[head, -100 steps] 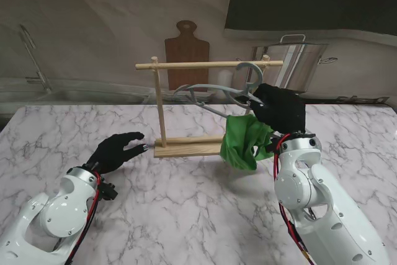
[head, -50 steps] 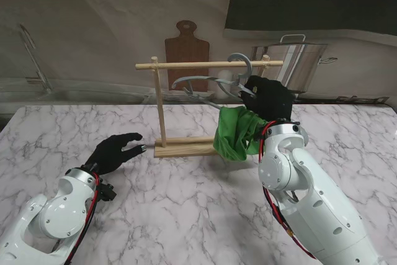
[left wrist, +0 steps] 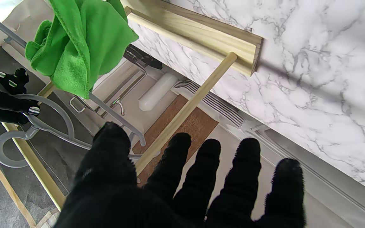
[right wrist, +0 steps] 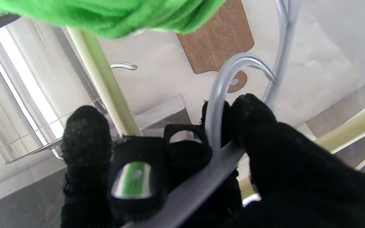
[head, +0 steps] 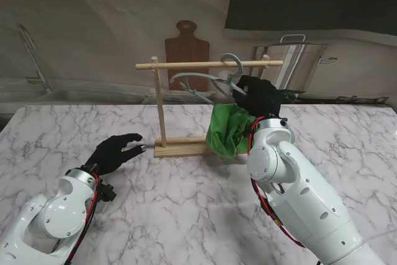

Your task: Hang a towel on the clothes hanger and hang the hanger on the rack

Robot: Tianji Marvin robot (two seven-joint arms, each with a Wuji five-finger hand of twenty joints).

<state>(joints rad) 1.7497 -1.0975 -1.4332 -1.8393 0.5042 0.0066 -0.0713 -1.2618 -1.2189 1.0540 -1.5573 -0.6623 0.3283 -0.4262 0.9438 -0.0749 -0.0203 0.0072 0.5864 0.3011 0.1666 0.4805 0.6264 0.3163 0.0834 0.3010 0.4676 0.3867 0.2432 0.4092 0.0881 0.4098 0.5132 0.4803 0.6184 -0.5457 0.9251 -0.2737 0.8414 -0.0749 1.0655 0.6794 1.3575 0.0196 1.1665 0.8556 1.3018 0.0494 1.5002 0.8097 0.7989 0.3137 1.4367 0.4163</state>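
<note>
One right hand (head: 259, 96) clutching grey hanger (head: 200, 80) with green towel (head: 227, 130) beside rack (head: 162, 105), left hand (head: 114, 151) splayed, holding nothing, near table's (head: 186, 203) left edge

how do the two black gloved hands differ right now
The left hand is open with fingers spread and holds nothing; the right hand is shut on the grey plastic hanger carrying the green towel. The left hand sits low by the marble table; the right hand is raised at the wooden rack's top rail. Both wear black gloves.

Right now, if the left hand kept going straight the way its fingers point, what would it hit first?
Probably the rack's upright post, just ahead of the left hand fingertips; depth is hard to judge.
</note>
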